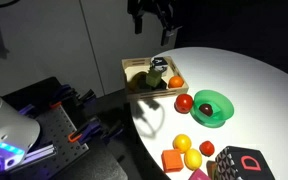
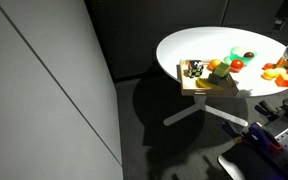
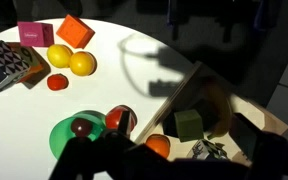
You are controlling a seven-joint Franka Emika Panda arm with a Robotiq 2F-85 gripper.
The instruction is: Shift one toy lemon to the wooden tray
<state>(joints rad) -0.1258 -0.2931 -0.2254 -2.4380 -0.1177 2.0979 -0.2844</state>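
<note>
In an exterior view, the gripper (image 1: 153, 32) hangs above the far side of the wooden tray (image 1: 126, 72), jaws spread and holding nothing. Two toy lemons sit well apart from the tray, in front of the green bowl (image 1: 212, 106); the nearer toy lemon (image 1: 182, 143) touches its twin.

In the other exterior view, the tray (image 2: 187, 84) sits at the table's edge; the lemons are small but visible.

The wrist view shows the toy lemon (image 3: 81, 64) far from the tray (image 3: 174, 95).

The step appears to be the approach: the arm must next cross the table and descend over one lemon.
</note>
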